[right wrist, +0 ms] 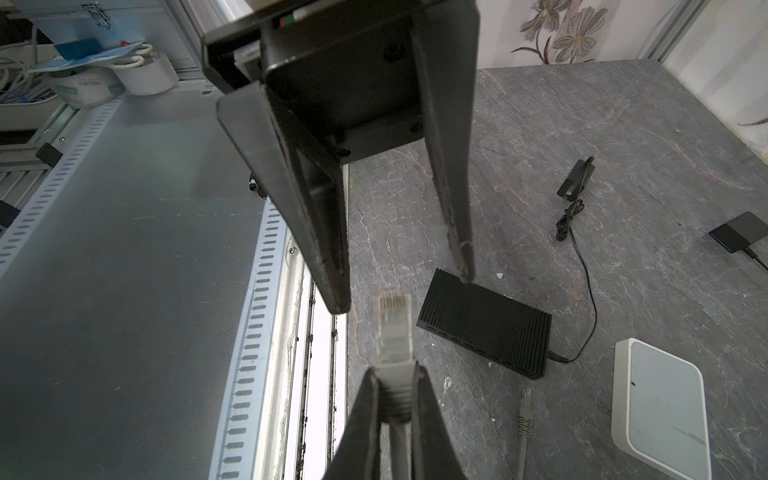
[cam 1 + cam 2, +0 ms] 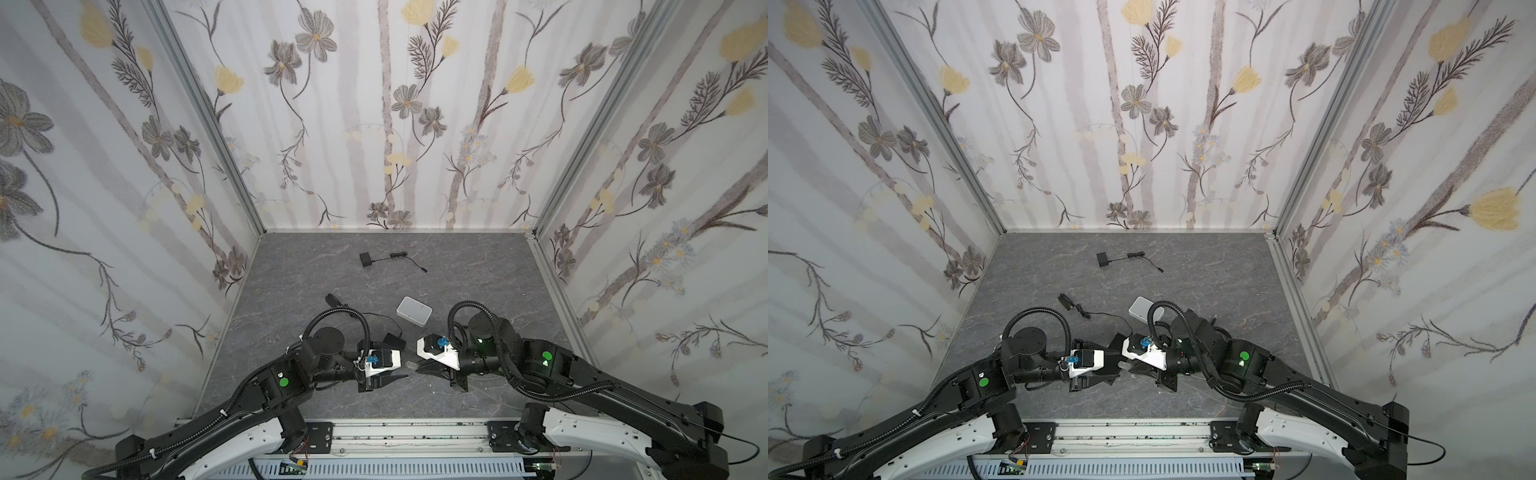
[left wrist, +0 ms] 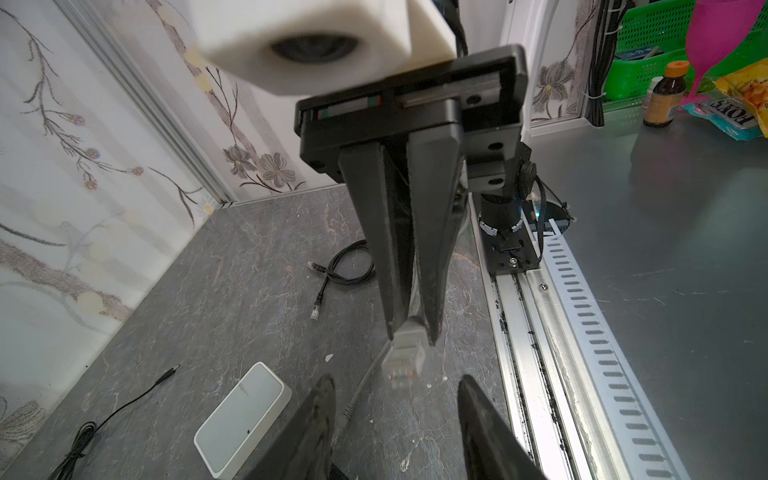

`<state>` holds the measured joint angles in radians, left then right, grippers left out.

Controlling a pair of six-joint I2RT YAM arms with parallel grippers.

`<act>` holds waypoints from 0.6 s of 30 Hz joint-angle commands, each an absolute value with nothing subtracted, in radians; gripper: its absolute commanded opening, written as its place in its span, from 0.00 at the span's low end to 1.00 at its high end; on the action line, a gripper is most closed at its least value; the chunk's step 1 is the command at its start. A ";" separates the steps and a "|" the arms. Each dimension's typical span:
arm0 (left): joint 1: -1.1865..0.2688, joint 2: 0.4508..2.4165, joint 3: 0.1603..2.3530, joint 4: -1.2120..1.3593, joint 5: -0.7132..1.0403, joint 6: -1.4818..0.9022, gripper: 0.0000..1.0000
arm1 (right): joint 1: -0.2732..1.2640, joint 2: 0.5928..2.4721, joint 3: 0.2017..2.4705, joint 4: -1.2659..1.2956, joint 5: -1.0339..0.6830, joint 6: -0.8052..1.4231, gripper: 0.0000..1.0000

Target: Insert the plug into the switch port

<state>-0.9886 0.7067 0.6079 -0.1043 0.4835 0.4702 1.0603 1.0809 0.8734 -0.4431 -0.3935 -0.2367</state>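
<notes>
My right gripper (image 1: 395, 374) is shut on the grey boot of the plug (image 1: 390, 324), a clear-tipped network plug on a grey cable. In both top views it meets my left gripper (image 2: 401, 372) low over the table's front middle. The left gripper (image 3: 397, 384) is open and empty, its fingers spread either side of the plug's tip (image 3: 405, 359) without touching it. The small flat white box (image 2: 414, 311) with a pale grey top lies flat just behind the grippers and also appears in the wrist views (image 3: 243, 419) (image 1: 660, 407). The switch port itself does not show.
A black ribbed box (image 1: 484, 332) with a thin lead lies beside the left gripper. The grey cable's other end (image 1: 525, 411) rests on the table. A black adapter with cord (image 2: 366, 260) lies at the back, another (image 2: 331, 299) further left. A coiled black network cable (image 3: 345, 266) lies right.
</notes>
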 commanded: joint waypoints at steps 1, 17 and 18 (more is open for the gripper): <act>-0.988 0.719 0.620 -0.056 0.510 0.460 0.48 | 1.062 1.095 0.888 -0.409 -0.406 -0.242 0.00; -0.988 0.762 0.646 -0.097 0.524 0.449 0.31 | 1.064 1.100 0.893 -0.400 -0.382 -0.235 0.00; -0.988 0.765 0.648 -0.099 0.525 0.449 0.29 | 1.065 1.099 0.893 -0.400 -0.378 -0.233 0.00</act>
<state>-0.9886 0.7605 0.6357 -0.1024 0.5037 0.4477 1.0637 1.0985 0.8825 -0.4412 -0.3866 -0.2367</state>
